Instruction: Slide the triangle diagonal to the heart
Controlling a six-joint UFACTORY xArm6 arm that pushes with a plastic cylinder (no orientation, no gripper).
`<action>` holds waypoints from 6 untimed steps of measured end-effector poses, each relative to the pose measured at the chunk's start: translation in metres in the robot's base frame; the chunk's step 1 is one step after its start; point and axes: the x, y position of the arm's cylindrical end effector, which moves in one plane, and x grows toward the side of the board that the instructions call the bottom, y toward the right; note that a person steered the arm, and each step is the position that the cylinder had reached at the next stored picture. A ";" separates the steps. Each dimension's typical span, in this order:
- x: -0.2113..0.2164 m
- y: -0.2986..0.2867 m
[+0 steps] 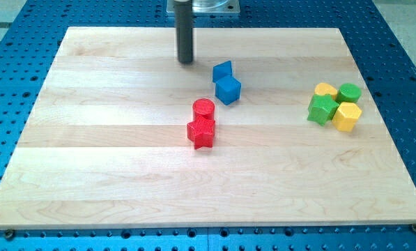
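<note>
My tip (pixel 186 62) rests on the board near the view's top centre. The blue triangle (pixel 222 71) lies a short way to the tip's right and slightly lower, apart from it. A blue cube (pixel 228 90) touches the triangle just below it. The yellow heart (pixel 325 90) sits far to the view's right, at the top left of a tight cluster with a green cylinder (pixel 349 92), a green star (pixel 322 109) and a yellow hexagon (pixel 347 116).
A red cylinder (pixel 203 108) and a red star (pixel 201 132) stand touching near the board's centre, below the blue blocks. The wooden board (pixel 89 174) lies on a blue perforated table.
</note>
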 end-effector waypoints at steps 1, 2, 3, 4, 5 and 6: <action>0.048 0.009; 0.045 0.082; 0.032 0.106; 0.019 0.135; 0.013 0.147; 0.009 0.098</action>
